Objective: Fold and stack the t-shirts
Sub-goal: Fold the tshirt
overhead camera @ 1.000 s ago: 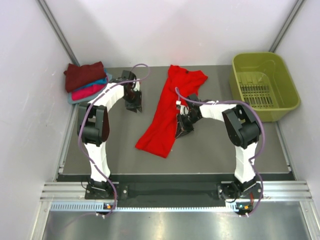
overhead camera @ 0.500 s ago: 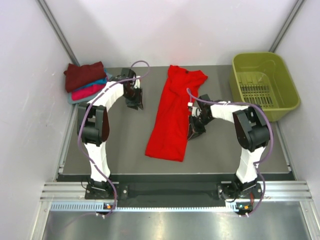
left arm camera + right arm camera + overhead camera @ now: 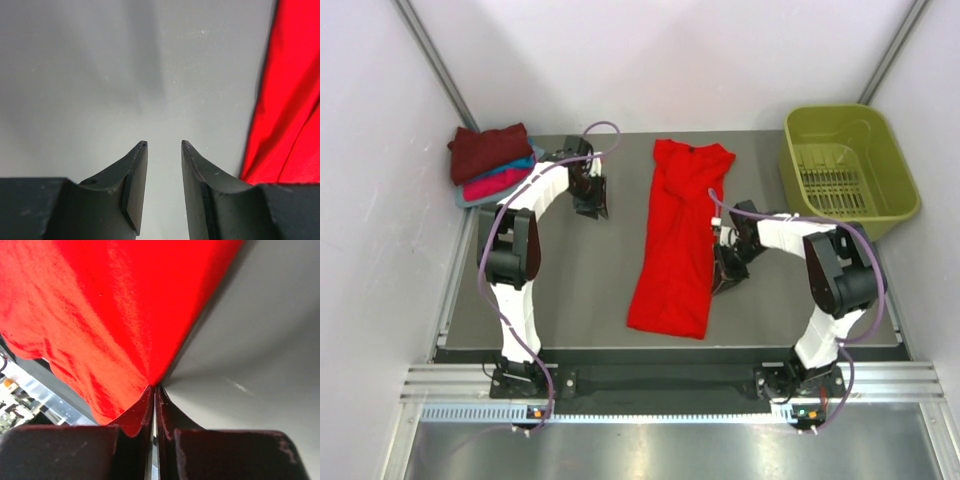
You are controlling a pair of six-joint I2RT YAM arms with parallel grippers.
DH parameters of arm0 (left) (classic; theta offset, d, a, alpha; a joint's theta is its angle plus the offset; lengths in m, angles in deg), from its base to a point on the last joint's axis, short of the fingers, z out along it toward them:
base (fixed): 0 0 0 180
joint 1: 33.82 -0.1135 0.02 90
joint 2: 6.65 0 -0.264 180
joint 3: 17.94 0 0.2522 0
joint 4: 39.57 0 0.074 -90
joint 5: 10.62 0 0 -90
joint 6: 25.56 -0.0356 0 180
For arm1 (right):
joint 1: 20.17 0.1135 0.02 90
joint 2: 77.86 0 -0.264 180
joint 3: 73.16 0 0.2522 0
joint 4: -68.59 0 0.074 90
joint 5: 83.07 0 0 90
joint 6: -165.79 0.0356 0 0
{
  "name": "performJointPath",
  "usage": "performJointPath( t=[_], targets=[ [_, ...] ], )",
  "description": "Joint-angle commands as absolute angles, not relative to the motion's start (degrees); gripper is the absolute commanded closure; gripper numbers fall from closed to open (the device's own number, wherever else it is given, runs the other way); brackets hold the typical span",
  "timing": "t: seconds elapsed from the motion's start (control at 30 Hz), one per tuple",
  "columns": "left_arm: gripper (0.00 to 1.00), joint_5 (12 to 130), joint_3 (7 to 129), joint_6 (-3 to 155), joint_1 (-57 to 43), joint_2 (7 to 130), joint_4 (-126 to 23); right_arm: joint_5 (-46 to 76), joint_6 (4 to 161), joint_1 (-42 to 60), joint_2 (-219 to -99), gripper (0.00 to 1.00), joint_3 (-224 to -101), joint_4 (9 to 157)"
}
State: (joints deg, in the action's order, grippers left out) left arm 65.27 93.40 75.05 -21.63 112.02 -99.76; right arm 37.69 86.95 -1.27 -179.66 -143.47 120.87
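- Nearest the arm bases, the hem of the bright red soft-cloth t-shirt [image 3: 675, 250] lay close to the near edge of the flat grey table [image 3: 570, 290], about midway between left and right.
- A second earlier that hem had slanted off toward the near left. It had since swung to the right, so the garment ran almost straight from near to far as one long, narrow strip.
- The right gripper [image 3: 724, 282] had done the dragging. It had travelled right and nearer, and stood at the shirt's right edge with its jaws pressed together on a pinch of red cloth, as the right wrist view showed.
- Judged from the layout, this was a straightening pull. The shirt looked squared up for a crosswise fold, but it had not yet been folded short or carried to the pile.
- Farther back and to the left, the left gripper [image 3: 590, 205] hung over bare table, well apart from the shirt. Its jaws stood partly apart with nothing between them, and it had hardly shifted.
- The shirt's collar end reached nearly to the far edge of the table.
- At the far left sat the stack of folded t-shirts [image 3: 492, 165], with maroon on top and magenta-pink, teal and pale blue beneath.
- At the far right stood the olive-green plastic basket [image 3: 865, 228].
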Motion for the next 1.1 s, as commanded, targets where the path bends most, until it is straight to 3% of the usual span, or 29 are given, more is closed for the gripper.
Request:
performJointPath(
  t=[0.0, 0.2, 0.43, 0.53, 0.57, 0.63, 0.7, 0.73, 0.77, 1.07],
  targets=[
    [0.61, 64.44, 95.66, 75.16, -21.69, 111.91, -99.65, 36.12, 85.98, -3.46, -175.69, 1.00, -141.68, 123.22],
    [0.60, 55.00, 92.42, 74.46, -21.69, 110.60, -100.35, 33.83, 85.46, -8.12, -174.72, 1.00, -142.38, 124.01],
    [0.60, 42.05, 77.94, 79.11, -21.69, 105.07, -99.30, 32.68, 84.93, -9.88, -173.92, 1.00, -142.12, 123.92],
    [0.58, 36.44, 71.25, 83.58, -21.51, 102.00, -96.31, 32.77, 85.46, -10.06, -173.66, 0.85, -141.94, 123.39],
    [0.55, 35.27, 69.58, 84.38, -21.51, 101.20, -95.52, 32.85, 85.46, -10.06, -173.57, 0.69, -141.94, 123.57],
    [0.54, 34.82, 66.07, 84.65, -20.72, 98.83, -94.81, 33.47, 85.19, -10.06, -172.87, 0.58, -141.68, 123.83],
    [0.52, 34.21, 62.99, 84.74, -20.54, 96.90, -94.73, 36.87, 85.11, -10.23, -171.39, 0.36, -140.63, 124.71],
    [0.52, 34.21, 62.10, 84.48, -20.54, 96.36, -94.73, 38.46, 85.02, -10.24, -170.59, 0.36, -140.10, 124.71],
    [0.50, 34.03, 61.22, 84.48, -20.54, 95.75, -94.99, 39.96, 85.10, -10.32, -169.97, 0.28, -139.40, 125.41],
    [0.49, 31.31, 53.57, 87.73, -16.94, 92.84, -90.42, 48.59, 91.69, -11.11, -161.71, 0.31, -124.55, 123.48]
  ],
)
